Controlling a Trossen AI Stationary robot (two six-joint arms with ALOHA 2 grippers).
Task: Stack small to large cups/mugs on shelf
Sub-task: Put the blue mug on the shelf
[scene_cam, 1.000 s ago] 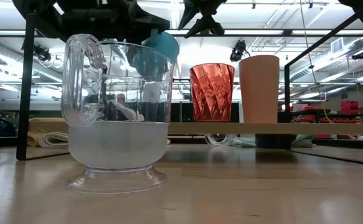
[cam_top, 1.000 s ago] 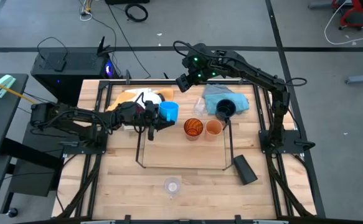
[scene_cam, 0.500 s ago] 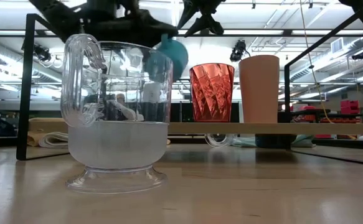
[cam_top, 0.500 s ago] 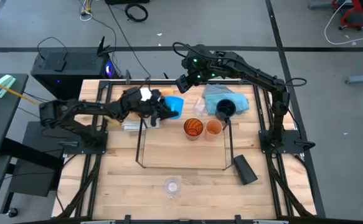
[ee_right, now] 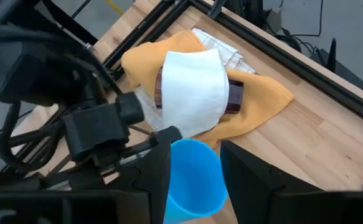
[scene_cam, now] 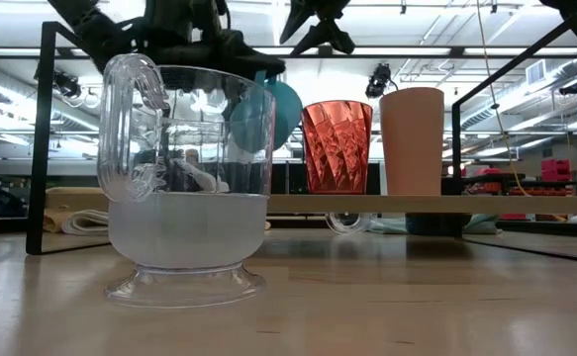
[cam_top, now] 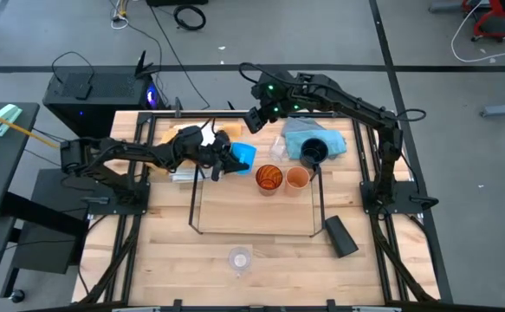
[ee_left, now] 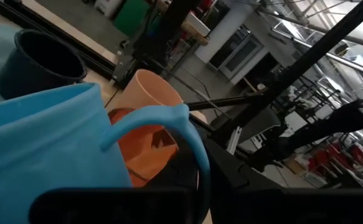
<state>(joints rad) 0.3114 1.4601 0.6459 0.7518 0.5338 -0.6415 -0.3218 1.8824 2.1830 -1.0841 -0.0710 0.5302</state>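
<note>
My left gripper (cam_top: 225, 158) is shut on the light-blue mug (cam_top: 242, 156), which hangs tipped over the left end of the black wire shelf (cam_top: 197, 208). On the shelf stand an amber tumbler (cam_top: 269, 178) and a small orange cup (cam_top: 298, 178); in the low view the mug (scene_cam: 269, 113) hangs just left of them. A black cup (cam_top: 313, 153) rests on a blue cloth (cam_top: 325, 137) behind the shelf. A clear cup (cam_top: 240, 257) stands near the front edge. My right gripper (cam_top: 256, 116) hovers open, high above the far side. My left gripper holds the light-blue mug by its handle, coming level from the table's left. Its own dark fingers (ee_left: 113, 202) hide the exact contact. The handle (ee_left: 169, 121) runs down between them. The mug is lifted clear and tilted.
A yellow cloth (cam_top: 176, 136) with a white cloth (ee_right: 190, 87) on it lies at the far left. A black block (cam_top: 340, 236) sits on the table at the right front. In the low view the clear cup (scene_cam: 184, 188) stands close by.
My left gripper has carried the light-blue mug toward the table's right, closer to the amber tumbler, and a little down. Its wrist has rolled, so the mug, tipped before, is now tipped a little more. The right arm has kept still.
</note>
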